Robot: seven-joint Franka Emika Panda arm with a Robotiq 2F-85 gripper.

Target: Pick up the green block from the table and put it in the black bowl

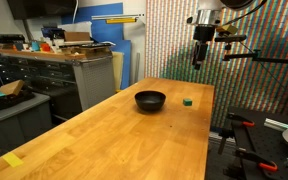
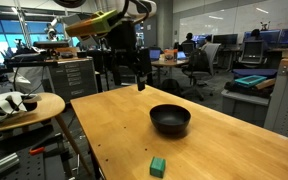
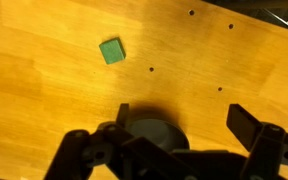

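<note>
The green block [image 1: 187,101] is a tiny dark-green cube lying on the wooden table [image 1: 114,135], to one side of the black bowl [image 1: 150,100]. Both exterior views show it, and it also shows near the table's front edge [image 2: 158,166], with the bowl [image 2: 170,120] behind it. In the wrist view the block [image 3: 112,51] lies at the upper left and the bowl [image 3: 152,133] is partly hidden by my fingers. My gripper [image 1: 198,62] hangs high above the table's far end, open and empty; it also shows in an exterior view [image 2: 137,82] and the wrist view [image 3: 182,122].
A grey metal workbench with drawers [image 1: 54,75] stands beside the table. A round stool with white objects [image 2: 22,107] stands off the table's side. Office desks and chairs [image 2: 199,60] fill the background. Small holes [image 3: 151,70] dot the tabletop.
</note>
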